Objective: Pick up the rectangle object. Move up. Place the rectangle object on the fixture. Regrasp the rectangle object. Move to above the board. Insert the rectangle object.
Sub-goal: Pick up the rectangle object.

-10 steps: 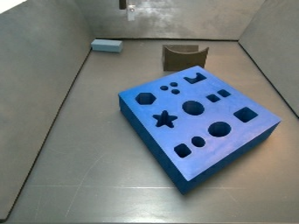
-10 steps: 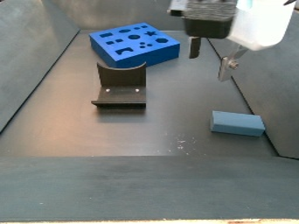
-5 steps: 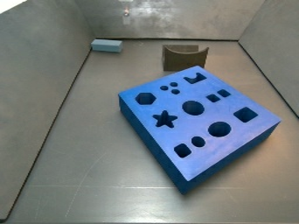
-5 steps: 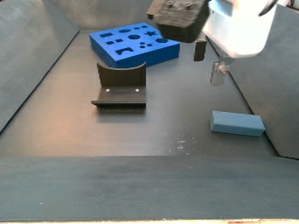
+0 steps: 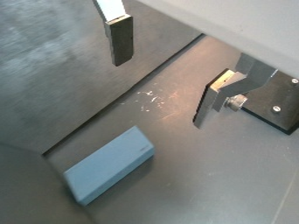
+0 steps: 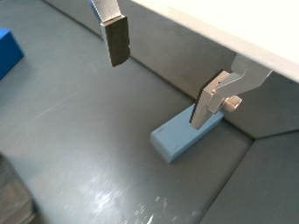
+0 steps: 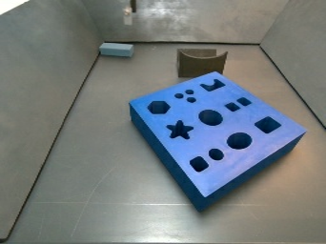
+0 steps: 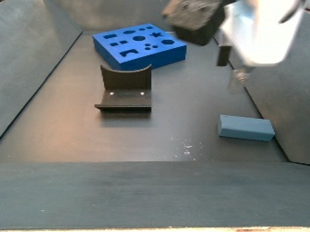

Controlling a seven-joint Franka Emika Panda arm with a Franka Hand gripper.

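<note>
1. Gripper (image 5: 163,74) hangs above the worktop (image 5: 47,79) with fingers (image 5: 119,39) spread apart and nothing between them, set to straddle a piece.
2. Below it, the rectangle object (image 5: 108,164) lies flat beside the wall, not yet grasped.
3. Fixture (image 8: 123,89) and board (image 8: 140,44) stand apart, leaving the approach free.

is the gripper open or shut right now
Open. In both wrist views the gripper has its fingers wide apart with nothing between, above the rectangle object, which lies flat on the floor.
</note>
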